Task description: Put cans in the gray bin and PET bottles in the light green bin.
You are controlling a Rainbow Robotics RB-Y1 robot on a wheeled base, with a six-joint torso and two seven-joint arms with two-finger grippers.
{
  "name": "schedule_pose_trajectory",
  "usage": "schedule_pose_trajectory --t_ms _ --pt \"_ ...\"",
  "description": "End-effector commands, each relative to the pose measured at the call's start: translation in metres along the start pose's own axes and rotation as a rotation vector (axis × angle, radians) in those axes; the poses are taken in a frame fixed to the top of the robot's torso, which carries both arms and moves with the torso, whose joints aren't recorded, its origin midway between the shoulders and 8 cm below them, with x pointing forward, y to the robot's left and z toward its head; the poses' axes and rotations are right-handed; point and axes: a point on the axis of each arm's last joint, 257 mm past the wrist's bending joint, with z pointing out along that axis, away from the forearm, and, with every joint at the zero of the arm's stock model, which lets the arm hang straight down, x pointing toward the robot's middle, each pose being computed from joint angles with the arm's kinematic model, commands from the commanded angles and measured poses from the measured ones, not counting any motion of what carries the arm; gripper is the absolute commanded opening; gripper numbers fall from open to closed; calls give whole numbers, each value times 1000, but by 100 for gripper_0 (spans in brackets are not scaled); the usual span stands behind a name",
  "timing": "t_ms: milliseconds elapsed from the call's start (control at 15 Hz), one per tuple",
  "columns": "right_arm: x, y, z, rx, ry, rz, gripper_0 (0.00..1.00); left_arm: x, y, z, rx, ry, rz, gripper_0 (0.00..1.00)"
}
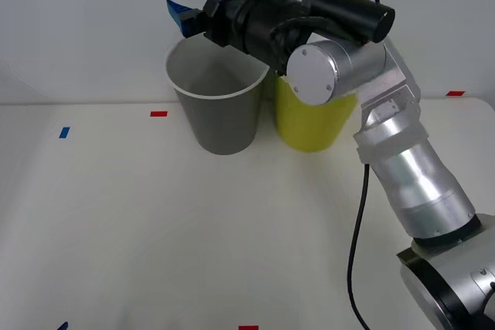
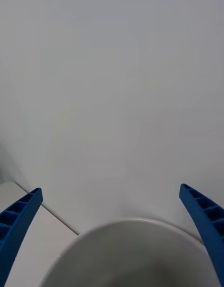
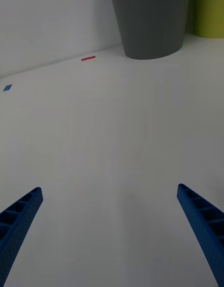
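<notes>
Item one: the gray bin point(image 1: 220, 110), a round tapered dark gray plastic bin with a white rim and a pale inside. We record it upright on the white surface point(image 1: 155, 222), toward the far edge near the wall. In the left wrist view its ribbed gray wall point(image 3: 149, 21) rests on the surface, and in the right wrist view we see its white rim and pale interior point(image 2: 130, 254) from above.

Item two: the light green bin point(image 1: 309, 125), the same shape in yellow-green, upright and just beside the gray bin on the robot's right. Its upper part is hidden behind the right arm. In the left wrist view a strip of its wall point(image 3: 210, 12) shows next to the gray bin.

Item three: the right end effector point(image 1: 203, 4), at the end of the silver right arm, held over the far rim of the gray bin. We note its blue ribbed fingers point(image 2: 18, 222) spread wide, with nothing between them.

Item four: the left end effector point(image 3: 109, 231), low above the bare surface and facing the two bins from well apart. Its blue fingers point(image 3: 200, 222) are likewise spread wide and carry nothing.

Item five: tape marks on the surface. We list a red mark point(image 1: 158, 113) and a blue mark point(image 1: 64, 132) on the robot's left of the gray bin, another red mark point(image 1: 455, 93) at the far right, and one more red mark point(image 1: 247, 328) at the near edge.

Item six: a black cable point(image 1: 357, 222) hanging beside the right arm.
</notes>
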Motion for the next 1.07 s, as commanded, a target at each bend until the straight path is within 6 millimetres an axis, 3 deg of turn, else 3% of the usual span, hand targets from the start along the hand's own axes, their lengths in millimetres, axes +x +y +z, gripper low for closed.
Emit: schedule_pose_trajectory --t_ms 67,267,600,867,1067 --pt "-30 13 -45 -58 -88 -19 100 0 0 0 0 0 0 100" --pt "-25 6 -98 -50 -106 -91 100 0 0 0 0 0 0 100" --pt "4 -26 -190 62 -226 -65 100 0 0 0 0 0 0 100" --pt "31 -40 -279 182 -202 -60 100 0 0 0 0 0 0 100" --pt "63 -57 -320 302 -200 14 100 0 0 0 0 0 0 100"
